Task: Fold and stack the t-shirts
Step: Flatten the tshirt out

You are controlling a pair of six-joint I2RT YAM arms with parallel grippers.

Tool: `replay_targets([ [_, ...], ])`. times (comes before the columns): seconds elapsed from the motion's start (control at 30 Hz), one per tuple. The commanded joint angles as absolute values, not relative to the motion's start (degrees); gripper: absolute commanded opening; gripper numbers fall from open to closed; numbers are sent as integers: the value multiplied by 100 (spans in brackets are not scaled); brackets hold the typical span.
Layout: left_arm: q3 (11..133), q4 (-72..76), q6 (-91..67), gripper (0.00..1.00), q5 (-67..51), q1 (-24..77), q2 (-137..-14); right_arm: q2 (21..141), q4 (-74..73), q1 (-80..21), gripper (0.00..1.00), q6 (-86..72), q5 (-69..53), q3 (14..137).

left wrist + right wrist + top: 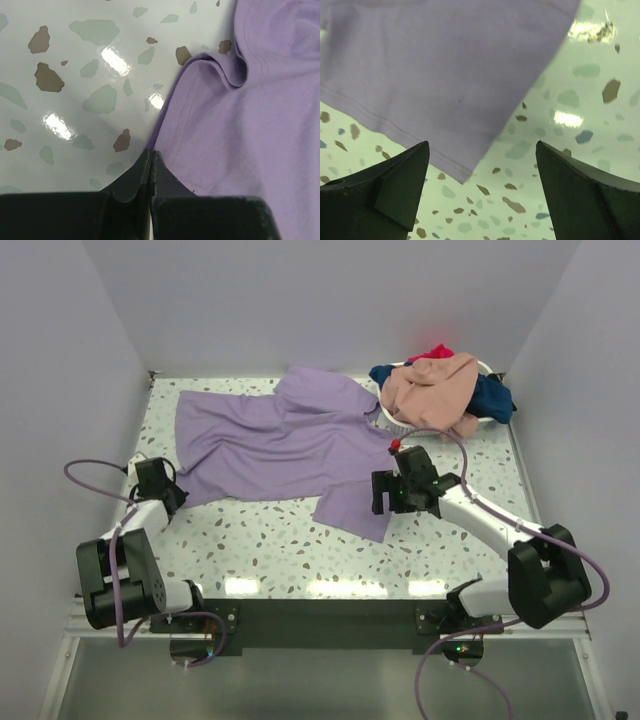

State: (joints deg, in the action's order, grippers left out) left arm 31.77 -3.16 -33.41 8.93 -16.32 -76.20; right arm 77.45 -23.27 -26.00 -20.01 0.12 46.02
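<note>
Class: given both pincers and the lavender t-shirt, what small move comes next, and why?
Probably lower the right pincer and close on the lavender t-shirt corner below it: its jaws stand open there, while the left pincer is shut at the shirt's edge.

We count four t-shirts: one lavender shirt (270, 440), one peach shirt (435, 390), one navy shirt (495, 398) and one red shirt (434, 352). We also count one basket (396, 424), one table (280, 540) and two arms, a left arm (130, 550) and a right arm (480, 515).
</note>
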Motion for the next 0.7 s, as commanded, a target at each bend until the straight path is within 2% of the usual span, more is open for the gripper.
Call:
replay_targets([
  [0.0, 3076, -404, -3384, 0, 896, -1600, -7366, 7357, -2873, -2689, 90, -2267, 483, 4413],
  [0.37, 3032, -334, -3437, 0, 888, -1600, -7137, 7734, -2804, -3726, 81, -3006, 711, 4219],
  [0.67, 2988, -325, -3454, 0, 879, -1608, -6882, 8226, -2540, -3876, 73, -3155, 853, 4096],
])
